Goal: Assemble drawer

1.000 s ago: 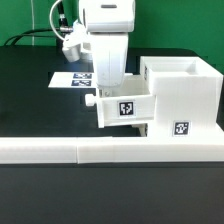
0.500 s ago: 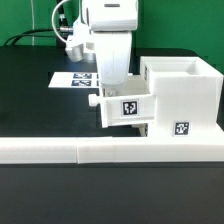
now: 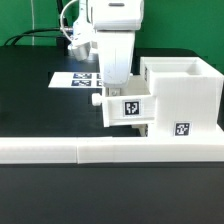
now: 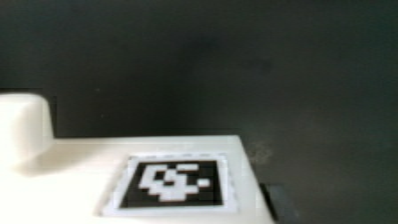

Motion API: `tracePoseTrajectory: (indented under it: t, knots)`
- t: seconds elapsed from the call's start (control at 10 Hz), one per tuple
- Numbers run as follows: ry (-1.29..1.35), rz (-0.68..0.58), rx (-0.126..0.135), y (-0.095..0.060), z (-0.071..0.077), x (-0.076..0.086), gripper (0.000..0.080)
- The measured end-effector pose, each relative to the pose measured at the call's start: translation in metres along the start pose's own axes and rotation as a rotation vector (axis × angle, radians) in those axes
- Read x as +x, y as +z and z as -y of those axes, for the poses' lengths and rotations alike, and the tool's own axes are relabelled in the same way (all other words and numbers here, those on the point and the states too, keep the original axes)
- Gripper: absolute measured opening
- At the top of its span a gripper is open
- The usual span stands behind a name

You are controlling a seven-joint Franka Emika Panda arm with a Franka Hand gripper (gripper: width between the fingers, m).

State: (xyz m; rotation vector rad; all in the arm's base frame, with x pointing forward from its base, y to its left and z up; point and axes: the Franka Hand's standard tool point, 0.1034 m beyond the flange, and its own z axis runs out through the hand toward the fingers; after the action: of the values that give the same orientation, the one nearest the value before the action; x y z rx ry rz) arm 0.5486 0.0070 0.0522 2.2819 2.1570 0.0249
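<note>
The big white casing [image 3: 186,92] of the drawer stands at the exterior view's right, with a tag low on its front face. A small white tray [image 3: 127,108] with a tag on its face and a knob [image 3: 94,100] sits partly inside the casing's side opening, off the table. My gripper [image 3: 114,84] reaches down from above and is shut on the tray's wall; its fingertips are hidden by the tray. In the wrist view the tray's white front face and tag [image 4: 176,183] fill the lower part, with the knob [image 4: 22,128] beside them over the black table.
The marker board [image 3: 72,78] lies flat on the black table behind the arm. A long low white wall strip [image 3: 90,151] runs along the table's front edge, just in front of the casing. A cable hangs behind the arm.
The gripper and the tray have moved a little toward the exterior view's right, and the tray sits deeper in the casing. The casing has not moved.
</note>
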Motion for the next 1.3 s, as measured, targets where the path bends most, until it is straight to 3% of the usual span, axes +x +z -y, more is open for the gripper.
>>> tracePoseTrajectory:
  t: [0.9,1.1,1.3]
  knots:
    - [-0.080,0.024,0.008,-0.0005,-0.0027,-0.0019,0.0042]
    - [-0.122,0.050,0.029,-0.0012,-0.0054,-0.0023,0.0044]
    - [-0.111,0.058,0.032,-0.0023,-0.0067,-0.0020,0.0044]
